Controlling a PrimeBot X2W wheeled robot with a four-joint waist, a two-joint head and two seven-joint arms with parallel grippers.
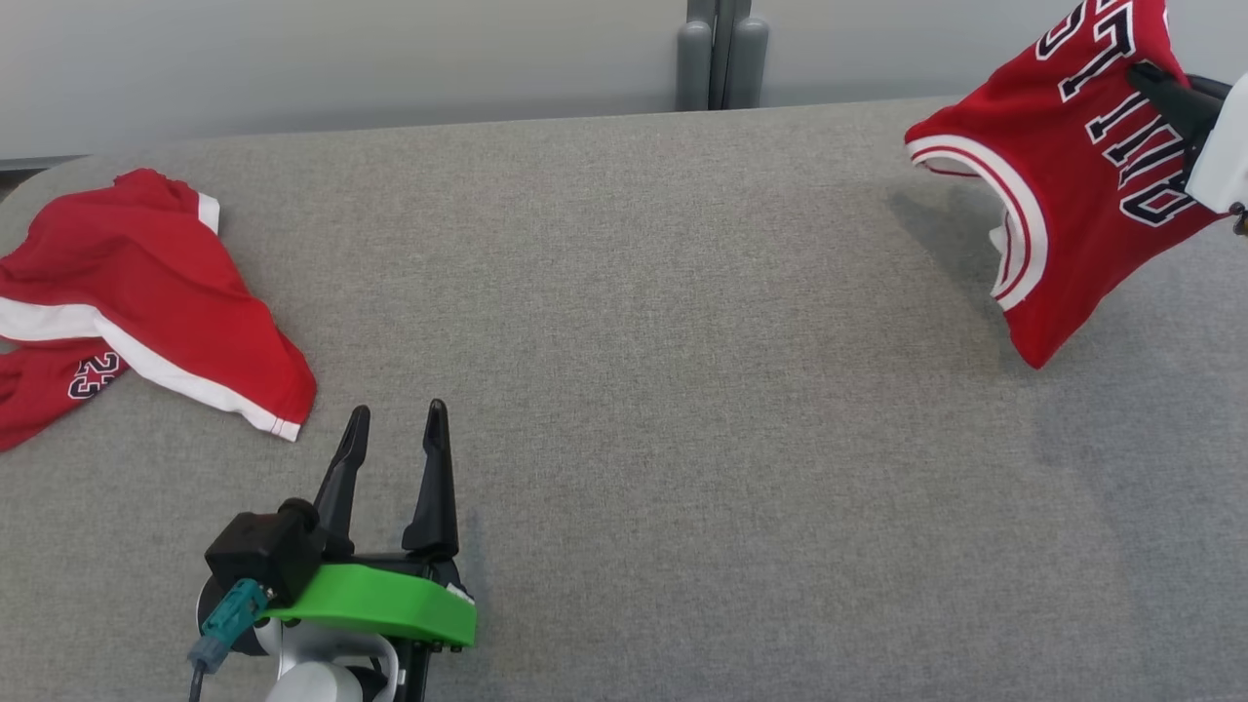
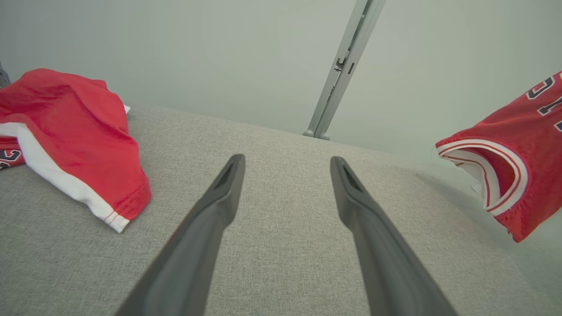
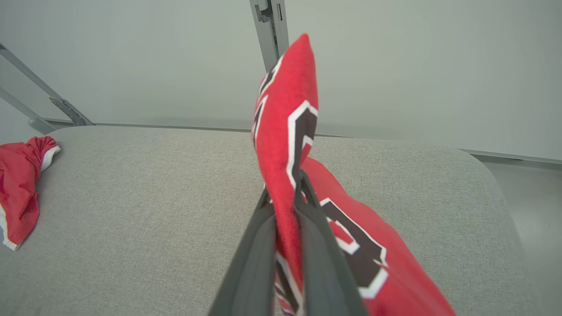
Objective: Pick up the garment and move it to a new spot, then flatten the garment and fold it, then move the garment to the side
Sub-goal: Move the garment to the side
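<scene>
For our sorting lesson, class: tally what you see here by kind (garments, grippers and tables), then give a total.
Garments: 2 (red jersey, red shorts)
Grippers: 2 (left gripper open, right gripper shut on the red jersey)
Tables: 1 (grey table)
Total: 5

The table [image 1: 624,292] is covered with a grey woven cloth, and its far corners are rounded. A pair of red shorts [image 1: 146,283] lies directly on it, crumpled, with a white stripe and the number 23. The shorts are left of the left gripper [image 1: 395,409] and slightly beyond its fingertips, near but not touching.
</scene>
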